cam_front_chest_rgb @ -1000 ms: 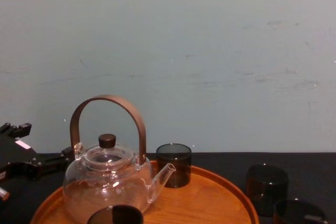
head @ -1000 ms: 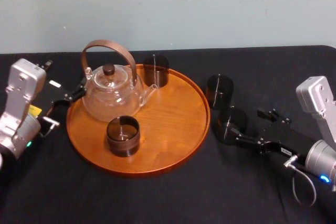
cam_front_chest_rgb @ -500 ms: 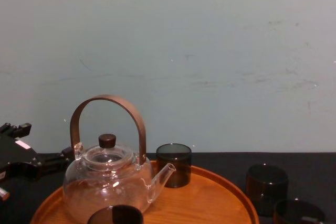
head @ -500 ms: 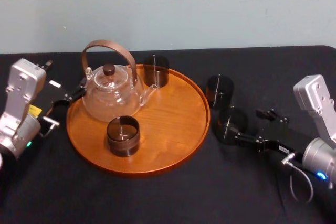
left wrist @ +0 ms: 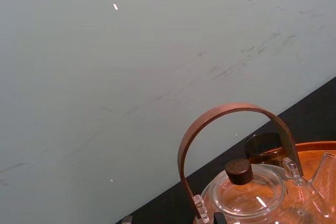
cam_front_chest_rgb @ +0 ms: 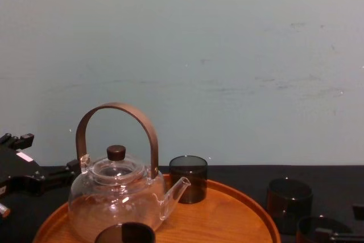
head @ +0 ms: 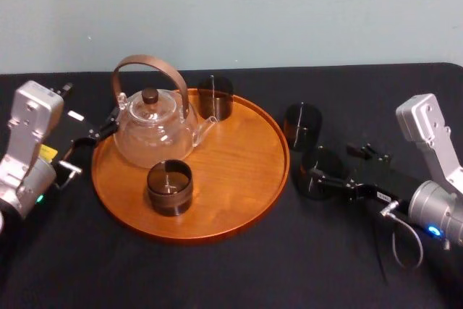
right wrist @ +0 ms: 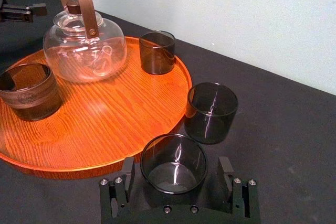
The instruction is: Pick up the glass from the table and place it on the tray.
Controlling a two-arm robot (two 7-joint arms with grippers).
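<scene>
My right end effector (right wrist: 173, 172) is spread, one finger on each side of the glass (right wrist: 174, 156), with a small gap on both sides. That glass stands upright on the table (right wrist: 273, 129), just beside the tray (right wrist: 105, 114) at its right rim. A second glass (right wrist: 211, 111) stands near it on the cloth. The tray carries a teapot (head: 153, 128) and two more glasses (head: 215, 97) (head: 169, 186). My left end effector (head: 105, 127) sits at the tray's left edge by the teapot; it is spread. A white tag (head: 383, 197) on the right arm and a yellow sticker (head: 47, 152) on the left are too small to read.
</scene>
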